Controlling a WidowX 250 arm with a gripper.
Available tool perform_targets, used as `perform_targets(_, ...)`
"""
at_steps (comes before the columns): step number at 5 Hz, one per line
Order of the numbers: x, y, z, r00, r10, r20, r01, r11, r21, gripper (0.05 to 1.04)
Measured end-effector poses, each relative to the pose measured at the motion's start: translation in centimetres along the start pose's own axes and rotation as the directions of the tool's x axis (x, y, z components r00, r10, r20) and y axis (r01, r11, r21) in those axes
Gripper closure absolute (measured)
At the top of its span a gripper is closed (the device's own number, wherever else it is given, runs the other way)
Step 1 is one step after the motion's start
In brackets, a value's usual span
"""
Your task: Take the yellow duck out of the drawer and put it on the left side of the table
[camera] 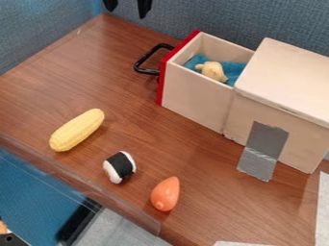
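Inside the drawer (195,104), pale-yellow duck (212,71).

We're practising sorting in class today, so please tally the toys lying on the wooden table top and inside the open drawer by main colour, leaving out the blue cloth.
Yellow: 2 (corn cob, duck)
Black and white: 1 (sushi piece)
Orange: 1 (rounded, pointed toy)
Total: 4
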State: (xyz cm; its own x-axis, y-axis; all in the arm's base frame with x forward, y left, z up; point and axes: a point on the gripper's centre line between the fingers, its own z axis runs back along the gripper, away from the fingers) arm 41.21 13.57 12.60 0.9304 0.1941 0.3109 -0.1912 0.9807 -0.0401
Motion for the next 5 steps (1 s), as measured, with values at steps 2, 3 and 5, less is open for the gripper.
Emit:
perform_targets(2,-0.9,-3.0,-1.8,0.996,-0.072,-0.055,0.066,0.993,-0.100,0.084)
perform_targets(3,-0.6,-7.0,-0.2,0.986,-0.165,-0.021,0.159,0.974,-0.162,0.084)
perform_targets(5,-1.4,-12.6,0.6,0.961,-0.276,0.001,0.268,0.934,-0.236,0.084)
